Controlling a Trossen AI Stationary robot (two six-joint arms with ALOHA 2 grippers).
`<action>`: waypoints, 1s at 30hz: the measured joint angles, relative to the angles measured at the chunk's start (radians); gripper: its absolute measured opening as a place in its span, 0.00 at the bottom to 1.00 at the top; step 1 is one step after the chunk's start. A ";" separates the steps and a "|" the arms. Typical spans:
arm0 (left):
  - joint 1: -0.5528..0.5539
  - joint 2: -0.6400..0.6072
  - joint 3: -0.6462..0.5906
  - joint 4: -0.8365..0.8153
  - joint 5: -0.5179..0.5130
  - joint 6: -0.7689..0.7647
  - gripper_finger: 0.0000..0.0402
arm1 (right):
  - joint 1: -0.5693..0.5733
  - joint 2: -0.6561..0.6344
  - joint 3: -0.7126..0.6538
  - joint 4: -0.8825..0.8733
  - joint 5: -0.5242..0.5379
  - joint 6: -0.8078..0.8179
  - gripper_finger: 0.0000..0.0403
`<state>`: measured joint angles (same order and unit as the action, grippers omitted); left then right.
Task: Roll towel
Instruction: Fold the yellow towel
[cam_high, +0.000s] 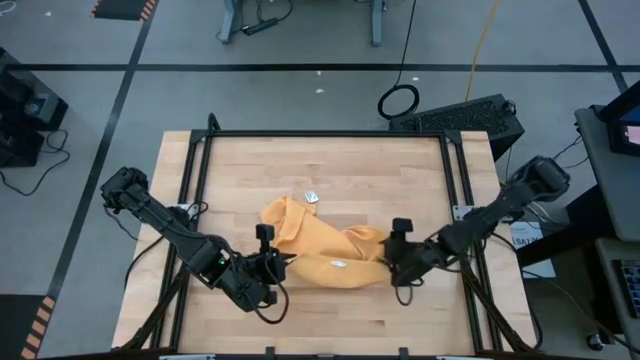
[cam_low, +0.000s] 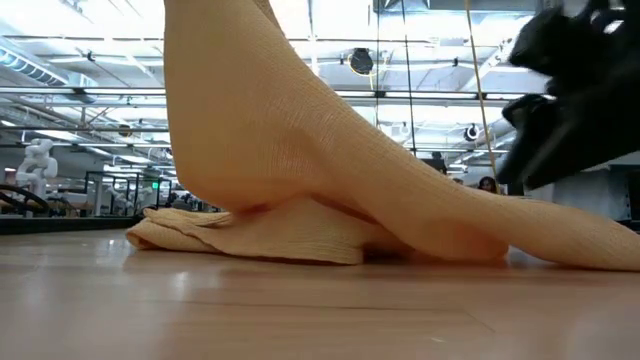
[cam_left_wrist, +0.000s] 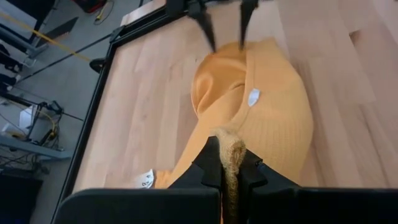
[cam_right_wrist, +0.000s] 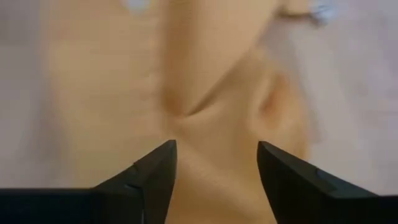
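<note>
Towel (cam_high: 325, 252): lower middle of the high view, bunched in an uneven heap on the surface (cam_high: 330, 170), nowhere near a roll. No tight turns, no cylinder; only loose folds and a raised ridge. Most of the task left, by the look of it: spreading flat, squaring the edges, then rolling.

Left tool (cam_left_wrist: 229, 169), low centre of its wrist view: clamped tight on a gathered pinch of towel, fabric squeezed into a narrow rope between the fingers. Right tool (cam_right_wrist: 216, 163), lower centre of its wrist view: fingers parted around nothing, hanging just over a crease, gripping no cloth.

Mustard-yellow fabric, soft and limp, with a fine ribbed or waffle weave plain in the low view (cam_low: 300, 170), draping in a steep slope from upper left down to lower right. Small white tag (cam_left_wrist: 253, 97) on the cloth. Pale wooden planks, smooth, framed by dark rails.
</note>
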<state>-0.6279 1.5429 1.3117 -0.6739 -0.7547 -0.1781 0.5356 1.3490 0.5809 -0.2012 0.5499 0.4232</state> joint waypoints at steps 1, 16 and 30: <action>0.000 0.000 0.000 0.001 0.000 0.000 0.01 | -0.012 0.021 0.000 0.006 0.003 -0.016 0.50; 0.019 0.000 0.000 -0.001 -0.042 0.000 0.01 | -0.009 -0.002 -0.002 0.165 -0.558 -0.129 0.29; 0.169 0.000 0.000 0.507 0.052 0.480 0.01 | -0.012 -0.237 0.073 0.223 -0.052 -0.198 0.30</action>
<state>-0.4584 1.5429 1.3113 -0.1673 -0.7029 0.3021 0.5235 1.1119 0.6535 0.0213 0.4981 0.2256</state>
